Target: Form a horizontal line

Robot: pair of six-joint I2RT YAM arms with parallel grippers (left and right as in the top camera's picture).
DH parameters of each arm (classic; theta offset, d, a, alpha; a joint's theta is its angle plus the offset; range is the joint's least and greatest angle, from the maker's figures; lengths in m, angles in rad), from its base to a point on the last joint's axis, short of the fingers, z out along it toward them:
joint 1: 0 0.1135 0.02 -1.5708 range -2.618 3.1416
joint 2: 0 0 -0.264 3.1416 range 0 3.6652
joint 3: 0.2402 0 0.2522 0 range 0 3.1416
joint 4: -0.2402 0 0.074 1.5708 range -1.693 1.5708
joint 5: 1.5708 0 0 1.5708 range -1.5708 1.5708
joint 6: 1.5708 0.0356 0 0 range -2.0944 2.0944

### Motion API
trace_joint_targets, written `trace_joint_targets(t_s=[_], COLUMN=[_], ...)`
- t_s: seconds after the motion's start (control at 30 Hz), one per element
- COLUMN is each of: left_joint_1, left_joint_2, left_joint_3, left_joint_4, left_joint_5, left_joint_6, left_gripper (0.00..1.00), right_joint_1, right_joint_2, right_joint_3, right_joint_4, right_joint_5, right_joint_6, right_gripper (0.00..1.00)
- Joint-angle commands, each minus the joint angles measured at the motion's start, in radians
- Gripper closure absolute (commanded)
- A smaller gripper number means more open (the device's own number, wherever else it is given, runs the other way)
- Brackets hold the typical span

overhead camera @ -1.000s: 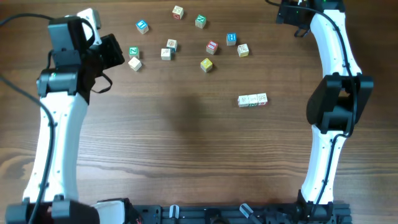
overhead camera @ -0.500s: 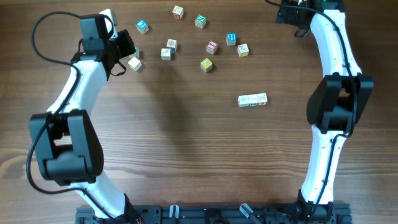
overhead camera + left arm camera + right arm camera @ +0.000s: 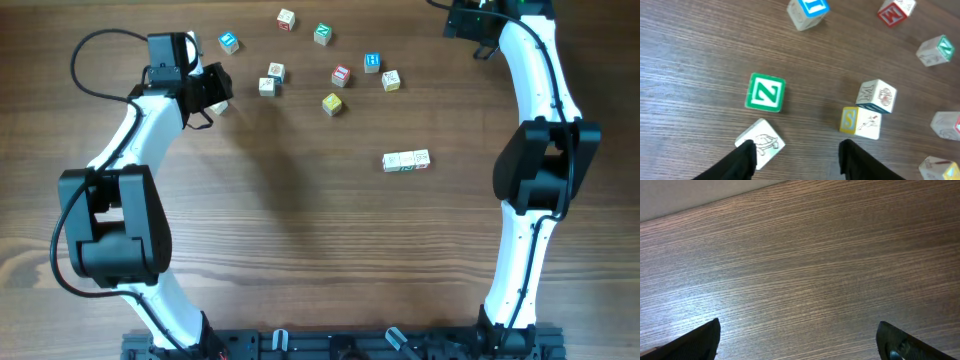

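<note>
A short row of three pale cubes (image 3: 406,160), the horizontal line, lies right of the table's middle. Loose cubes are scattered along the far side. My left gripper (image 3: 212,92) hovers over the leftmost of them, open and holding nothing. In the left wrist view the left gripper (image 3: 797,152) has a pale turtle cube (image 3: 764,145) against its left finger. A green Z cube (image 3: 765,92) sits just beyond, and a yellow S cube (image 3: 860,122) lies near the right finger. My right gripper (image 3: 799,335) is wide open over bare wood, far from every cube.
More loose cubes lie at the far side: a blue one (image 3: 229,42), a green one (image 3: 322,34), a red one (image 3: 341,75), another blue one (image 3: 372,63) and a yellow one (image 3: 332,103). The right arm (image 3: 540,90) stands along the right edge.
The left arm has swung in from the left edge toward the loose cubes, and its gripper has gone from shut to open. The right arm and the row have not moved.
</note>
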Motion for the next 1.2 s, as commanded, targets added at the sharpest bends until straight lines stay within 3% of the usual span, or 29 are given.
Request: trace_joint_targets(t_s=[0.0,0.13,0.3,0.43,0.7,0.87,0.9,1.0,1.13,1.17], left_joint_1=[-0.003,-0.003,-0.003,-0.005,-0.005,-0.005,-0.005,-0.005,-0.005,-0.005], left_joint_2=[0.034,0.091,0.107,0.118,0.118,0.117,0.117,0.117,0.117,0.117], left_joint_3=[-0.018,-0.018,-0.018,-0.018,-0.018,-0.018,-0.018,-0.018,-0.018,-0.018], left_joint_4=[0.001,0.003,0.032,0.027,-0.065,-0.141,-0.12,-0.032,0.001,0.002], left_joint_5=[-0.08,-0.088,-0.147,-0.148,-0.193,-0.294,-0.294,-0.294,-0.294,-0.293], left_joint_6=[0.005,-0.013,-0.022,-0.025,-0.025,-0.021,-0.021,-0.02,-0.017,-0.017], left_gripper=[0.42,0.28,0.25,0.41,0.53,0.47,0.4,0.38,0.49,0.59], right_joint_1=[0.005,0.005,0.005,0.005,0.005,0.005,0.005,0.005,0.005,0.005], right_joint_2=[-0.007,-0.007,-0.007,-0.007,-0.007,-0.007,-0.007,-0.007,-0.007,-0.007], right_joint_3=[0.003,0.003,0.003,0.003,0.003,0.003,0.003,0.003,0.003,0.003], right_joint_4=[0.002,0.002,0.002,0.002,0.002,0.002,0.002,0.002,0.002,0.002], right_joint_5=[-0.001,-0.001,-0.001,-0.001,-0.002,-0.001,-0.001,-0.001,-0.001,-0.001], right_joint_6=[-0.013,-0.013,-0.013,-0.013,-0.013,-0.013,-0.013,-0.013,-0.013,-0.013], right_gripper=[0.0,0.01,0.0,0.0,0.0,0.0,0.0,0.0,0.0,0.0])
